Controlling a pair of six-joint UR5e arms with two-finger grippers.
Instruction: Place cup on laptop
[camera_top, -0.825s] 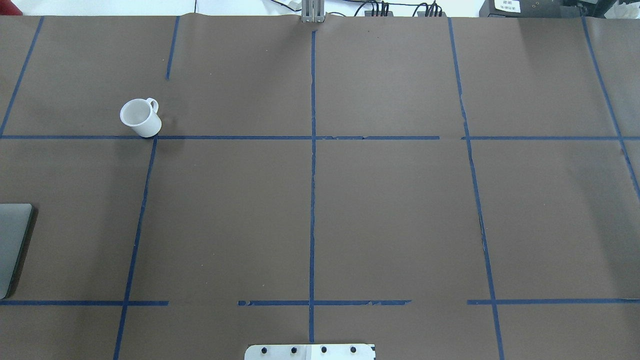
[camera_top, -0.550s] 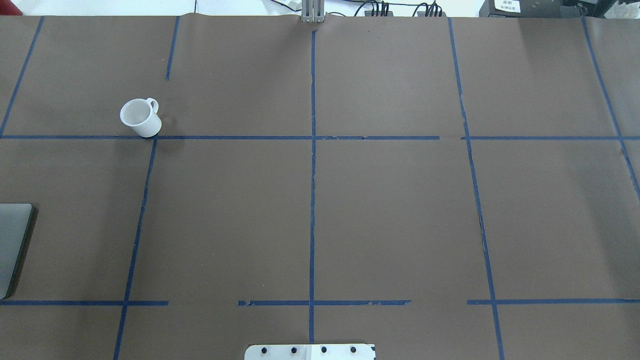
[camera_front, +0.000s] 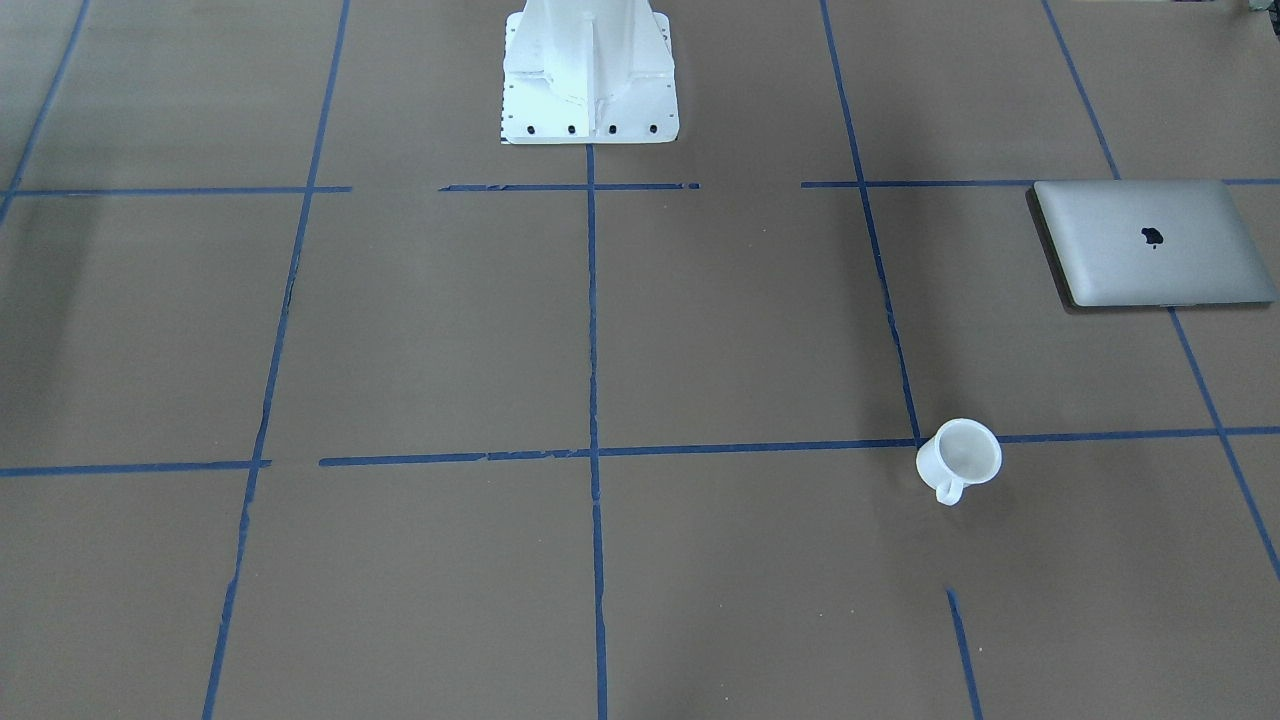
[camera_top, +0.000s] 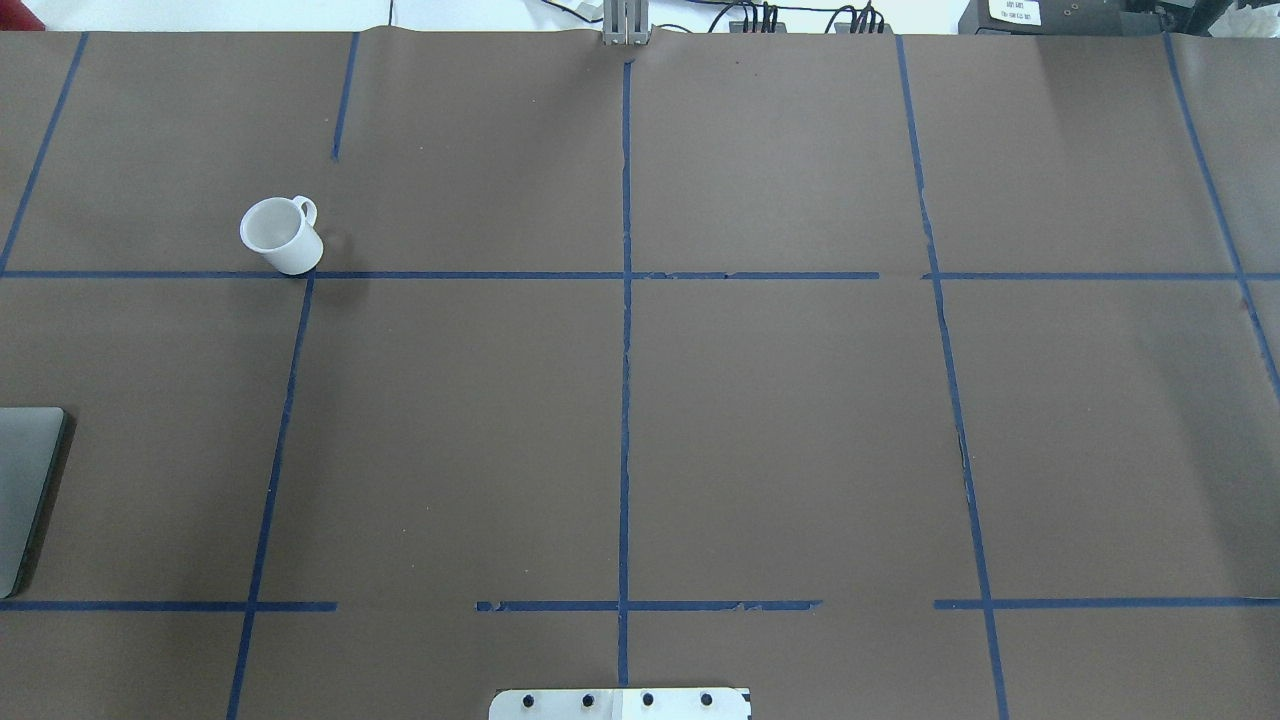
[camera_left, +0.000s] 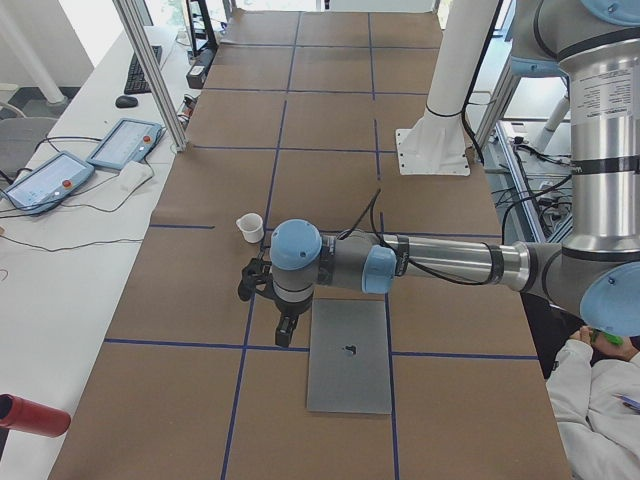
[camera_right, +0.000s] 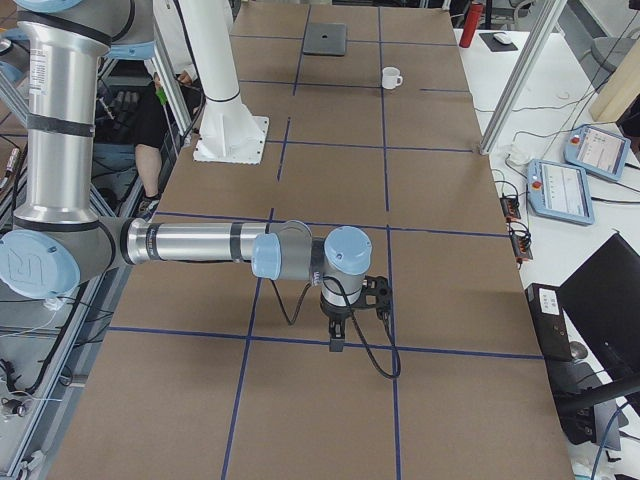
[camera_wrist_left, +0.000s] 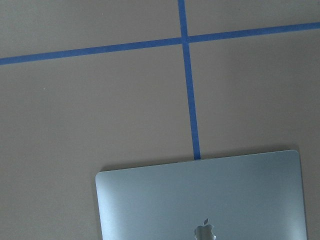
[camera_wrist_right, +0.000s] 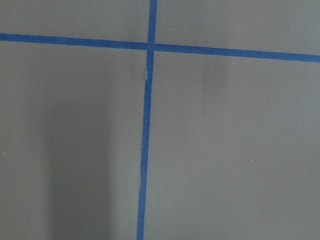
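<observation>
Overhead exterior view shows no change over the last moment: the cup (camera_top: 282, 236) stands upright in the same spot on the table (camera_top: 780, 420), touching a blue tape line (camera_top: 470, 275), and the laptop (camera_top: 25, 490) lies closed at the edge. Neither arm has entered that view. My left gripper (camera_left: 283, 330) hangs just beside the laptop's edge, with the cup well apart from its jaws, further out over the table. My right gripper (camera_right: 337, 338) hangs far from both. Only the side views show them, so I cannot tell whether either pair of jaws is released or clenched. I judge the task not yet begun: the cup is untouched, and my left gripper is the nearer one to fetch it.
</observation>
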